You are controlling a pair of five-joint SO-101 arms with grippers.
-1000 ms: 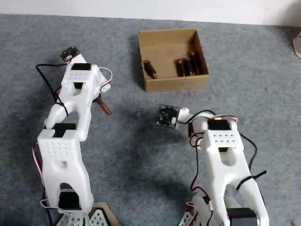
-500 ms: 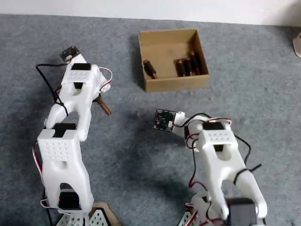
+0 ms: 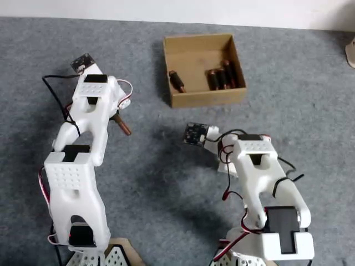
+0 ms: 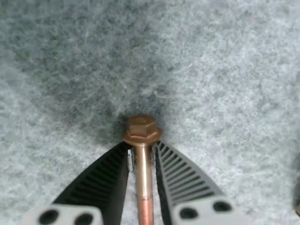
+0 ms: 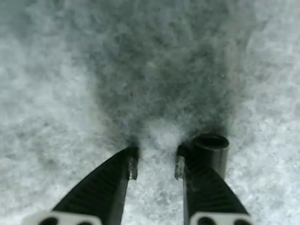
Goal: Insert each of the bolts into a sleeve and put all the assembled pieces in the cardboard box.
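My left gripper (image 4: 142, 149) is shut on the shank of a copper bolt (image 4: 142, 132), whose hex head points away just above the grey carpet. From above, the bolt (image 3: 123, 126) sticks out beside the left arm's wrist. My right gripper (image 5: 153, 165) stands open low over the carpet, nothing between its fingers. A dark sleeve (image 5: 212, 146) lies on the carpet just outside one finger, touching or nearly touching it. The cardboard box (image 3: 208, 98) sits at the back centre with several assembled copper-and-dark pieces (image 3: 222, 77) inside.
The right arm (image 3: 252, 160) is folded near the table's front right, about a hand's width in front of the box. The left arm (image 3: 91, 111) stretches along the left side. Open grey carpet lies between the two arms.
The right arm has lowered its gripper toward the carpet. The left arm and its bolt have not moved.
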